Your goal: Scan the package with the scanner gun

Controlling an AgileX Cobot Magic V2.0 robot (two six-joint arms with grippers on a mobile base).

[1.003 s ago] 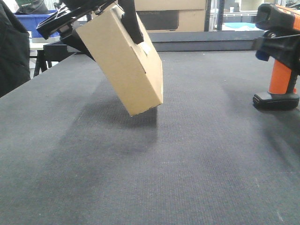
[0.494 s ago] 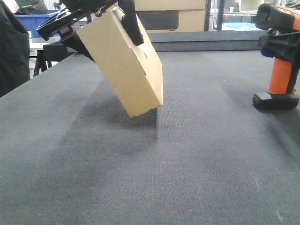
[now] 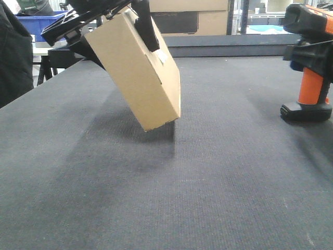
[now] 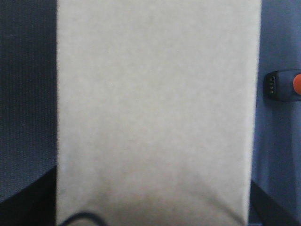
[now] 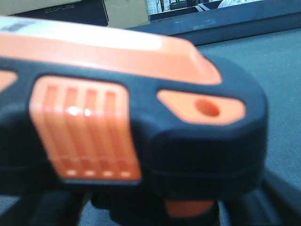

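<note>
Dark grey fabric covers the counter (image 3: 208,182). Toward its far left corner the cardboard package (image 3: 138,78) hangs tilted, its lowest corner close over the surface. The left tool (image 3: 112,34) is clamped across its upper end, likely to present a face for reading. Near the right edge the orange-and-black scanner gun (image 3: 312,83) stands upright, base apparently resting on the counter, with the right tool (image 3: 307,51) closed around its handle.

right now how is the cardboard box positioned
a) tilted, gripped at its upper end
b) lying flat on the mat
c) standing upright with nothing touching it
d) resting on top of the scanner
a: the front view shows the cardboard box leaning at an angle with the left gripper shut on its upper end, while the scanner gun is well apart from it at the right.
</note>
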